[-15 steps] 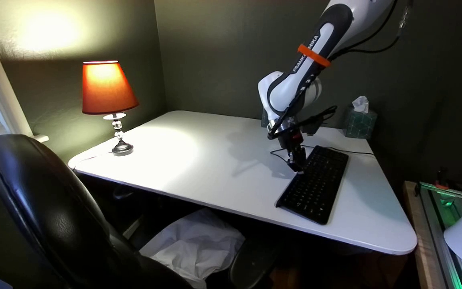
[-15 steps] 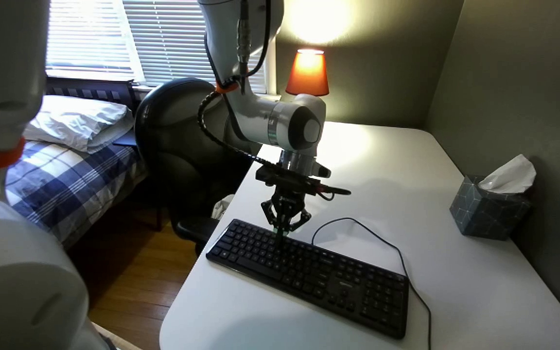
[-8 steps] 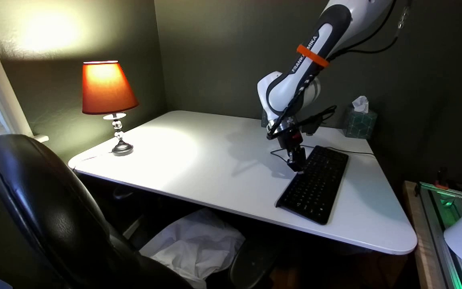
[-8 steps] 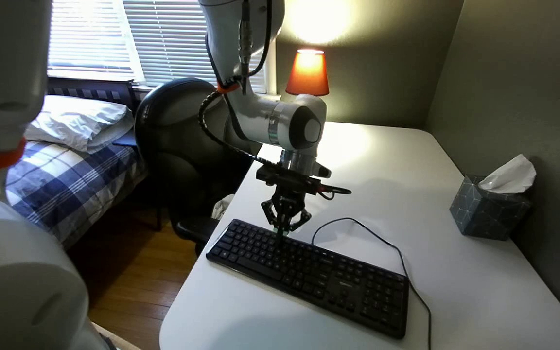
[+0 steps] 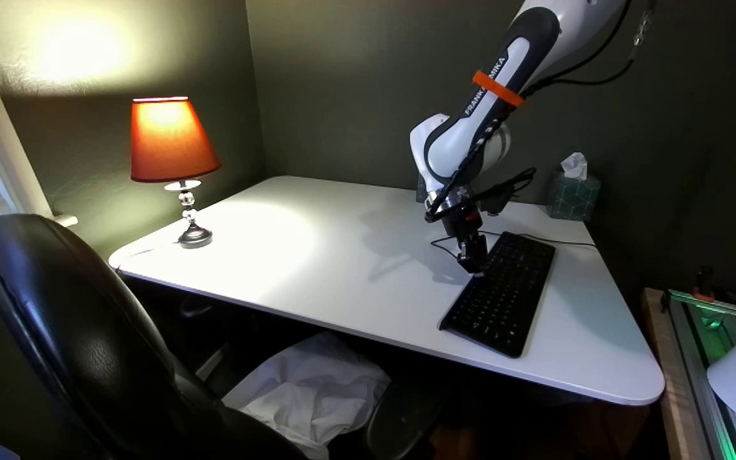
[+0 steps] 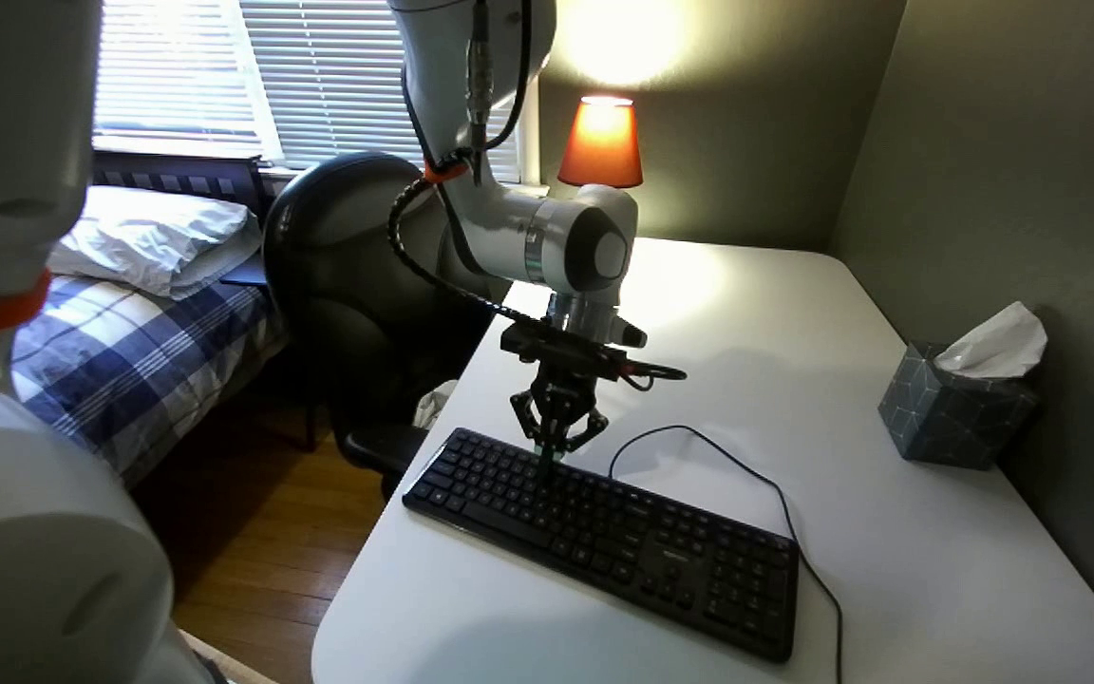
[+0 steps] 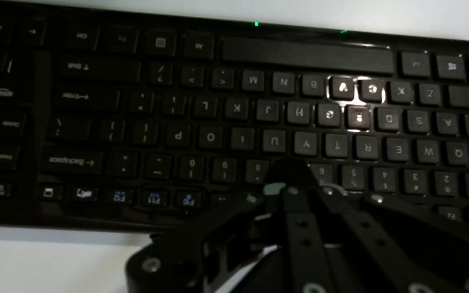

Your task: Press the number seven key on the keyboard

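Hardly any change versus a second ago: the arm [image 6: 509, 223] is a hair off its earlier spot in both exterior views, and over the last half second I can't pick out any shift. Keyboard [image 6: 604, 541] same place as before: in an exterior view it lies flat on the near end of the table [image 6: 756, 399], its left end close to the table's left edge. Cable [image 6: 839, 655] leaves its far side, loops right, then runs past its right end toward the near side; same as earlier.

End effector [image 6: 547, 461] points down at the keyboard's far rows, left of its middle, as in the earlier frames. Jaws narrow, brought together. In the wrist view, legends upside down, the tip sits between the 8 key [image 7: 257, 171] and the 6 key [image 7: 321, 174], covering the seven key. Touching or just above, can't tell.

Rest unchanged: lit lamp [image 6: 601, 142] with orange-red shade at the table's far end, tissue box [image 6: 946, 418] to the right, well apart from the keyboard, black chair [image 6: 329, 313] left of the table. Further left, bed [image 6: 158, 342] with blue plaid cover, white pillow [image 6: 153, 228] on it.
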Controlling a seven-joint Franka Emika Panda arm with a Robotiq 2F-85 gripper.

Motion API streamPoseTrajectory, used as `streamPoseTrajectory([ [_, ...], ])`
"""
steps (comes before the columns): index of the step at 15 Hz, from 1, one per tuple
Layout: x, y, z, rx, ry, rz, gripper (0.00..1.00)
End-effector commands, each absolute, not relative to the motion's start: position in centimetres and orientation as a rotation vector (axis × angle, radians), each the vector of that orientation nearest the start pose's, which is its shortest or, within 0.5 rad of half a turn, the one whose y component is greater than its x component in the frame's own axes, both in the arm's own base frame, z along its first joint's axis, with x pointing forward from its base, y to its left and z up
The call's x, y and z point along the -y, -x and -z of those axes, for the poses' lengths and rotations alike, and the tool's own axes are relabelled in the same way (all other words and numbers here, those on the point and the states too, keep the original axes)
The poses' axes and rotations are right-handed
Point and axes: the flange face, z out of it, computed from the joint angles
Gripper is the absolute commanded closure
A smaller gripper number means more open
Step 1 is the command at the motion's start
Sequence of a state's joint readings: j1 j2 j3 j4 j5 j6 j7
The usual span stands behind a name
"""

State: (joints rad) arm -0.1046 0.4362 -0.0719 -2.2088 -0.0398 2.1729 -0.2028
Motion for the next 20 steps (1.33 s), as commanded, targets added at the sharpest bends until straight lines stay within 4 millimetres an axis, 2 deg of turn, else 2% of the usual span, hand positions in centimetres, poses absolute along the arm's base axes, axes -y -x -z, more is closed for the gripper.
streamPoseTrajectory([
  [1, 9.0, -48.4, -15.2, 0.073, 3.017, -0.745, 1.0],
  [17, 9.0, -47.9, -16.4, 0.077, 3.03, -0.699, 1.0],
  [18, 9.0, -47.8, -16.4, 0.079, 3.03, -0.697, 0.74],
  [19, 9.0, -47.8, -16.5, 0.078, 3.031, -0.693, 0.73],
  [20, 9.0, -47.7, -16.6, 0.076, 3.033, -0.689, 0.67],
])
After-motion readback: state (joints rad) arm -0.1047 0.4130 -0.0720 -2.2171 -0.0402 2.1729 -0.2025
